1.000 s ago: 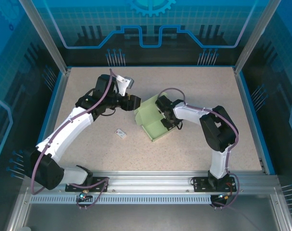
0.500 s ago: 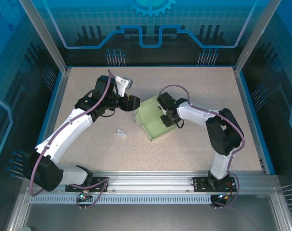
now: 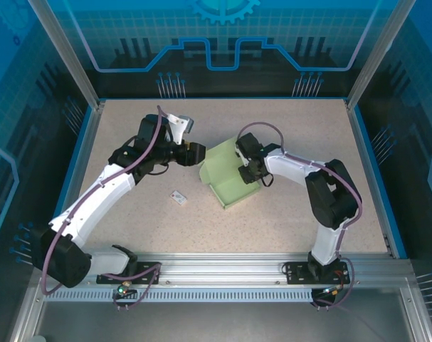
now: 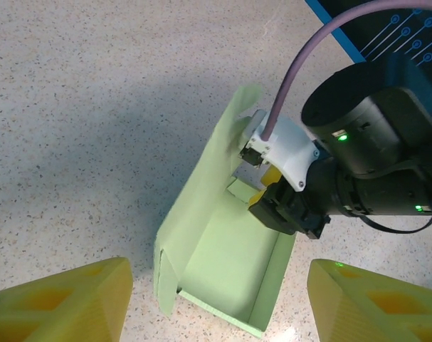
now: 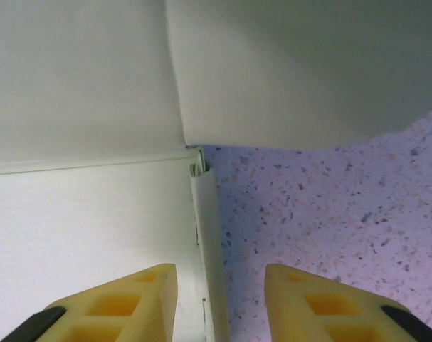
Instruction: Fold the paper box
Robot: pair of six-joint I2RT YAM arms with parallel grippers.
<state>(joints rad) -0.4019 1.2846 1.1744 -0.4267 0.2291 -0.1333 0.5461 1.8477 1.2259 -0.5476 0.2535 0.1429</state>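
I'm straddling a wall of the paper box (image 5: 95,214) with the right fingers (image 5: 130,299) apart; the left fingers (image 4: 59,303) are hovering apart, ready to steady it.

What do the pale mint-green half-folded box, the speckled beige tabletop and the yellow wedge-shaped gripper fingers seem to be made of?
Pale mint-green box: thin card or stiff paper, matte; it holds sharp creases and one flap bows.
Speckled beige tabletop: likely laminate or stone-effect board, smooth, faint sheen.
Yellow wedge-shaped fingers: probably printed or moulded plastic, matte, with recessed pockets.
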